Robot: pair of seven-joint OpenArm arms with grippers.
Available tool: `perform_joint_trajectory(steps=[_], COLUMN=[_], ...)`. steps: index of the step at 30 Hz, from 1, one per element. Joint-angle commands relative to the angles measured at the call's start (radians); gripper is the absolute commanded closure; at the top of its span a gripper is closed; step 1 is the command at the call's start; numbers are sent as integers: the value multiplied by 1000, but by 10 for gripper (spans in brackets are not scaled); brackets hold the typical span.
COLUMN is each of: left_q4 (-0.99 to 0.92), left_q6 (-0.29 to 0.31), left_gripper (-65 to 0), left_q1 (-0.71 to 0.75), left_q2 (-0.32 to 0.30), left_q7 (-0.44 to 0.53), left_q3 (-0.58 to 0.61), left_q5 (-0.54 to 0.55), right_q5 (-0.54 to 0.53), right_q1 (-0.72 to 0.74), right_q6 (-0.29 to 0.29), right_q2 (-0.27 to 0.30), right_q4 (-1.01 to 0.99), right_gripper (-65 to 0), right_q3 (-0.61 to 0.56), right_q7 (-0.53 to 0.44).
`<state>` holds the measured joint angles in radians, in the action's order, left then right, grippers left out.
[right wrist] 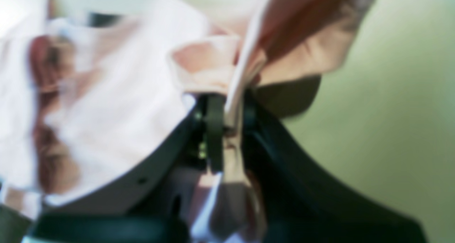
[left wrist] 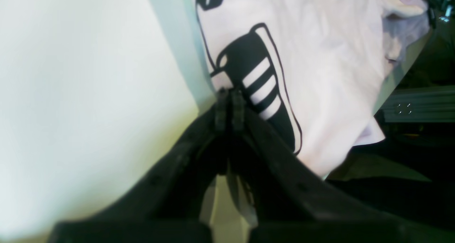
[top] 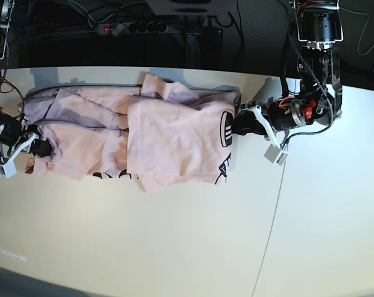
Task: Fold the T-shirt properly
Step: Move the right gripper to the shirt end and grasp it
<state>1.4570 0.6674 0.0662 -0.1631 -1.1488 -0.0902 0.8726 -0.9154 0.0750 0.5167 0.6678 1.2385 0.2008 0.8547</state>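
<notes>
While both black tools, left tool (left wrist: 229, 93) and right tool (right wrist: 227, 108), pinch the rumpled pale pink cotton T-shirt (top: 168, 139), its folds across the frame's middle hide most black lettering.

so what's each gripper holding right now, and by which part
Both grip the T-shirt: the right gripper is shut on a bunched edge, the left gripper on the printed edge at the opposite end.
</notes>
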Motion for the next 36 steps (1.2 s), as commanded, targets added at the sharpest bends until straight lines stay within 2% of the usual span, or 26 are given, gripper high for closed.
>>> perform_joint_trajectory(steps=[1,8,15,19,24,28,36], left_q4=[5,-68,-130,-174,-235,-243,-243], left_q6=[31,31,31,31,31,31,31], left_gripper=[0,0,0,0,0,0,0], left_q1=[-16,-16,-16,-16,-16,-16,-16], left_q2=[-3,19,98,157,225,275,301], left_q7=[31,114,145,208,248,251,235], left_q3=[-1,-1,18,72,154,170,170], left_q5=[19,-56,-125,-209,-245,-260,-248], right_q5=[-31,-55,-52,-13,43,82,171], right_q1=[16,16,16,19,20,43,79], right_q6=[56,56,56,56,56,56,55], right_q2=[27,24,-35,-69,-103,-136,-179], right_q4=[50,228,343,383,433,442,442], right_gripper=[0,0,0,0,0,0,0], right_q3=[8,8,-18,-77,-156,-215,-389], right_q7=[-7,2,3,-7,-18,-21,-29])
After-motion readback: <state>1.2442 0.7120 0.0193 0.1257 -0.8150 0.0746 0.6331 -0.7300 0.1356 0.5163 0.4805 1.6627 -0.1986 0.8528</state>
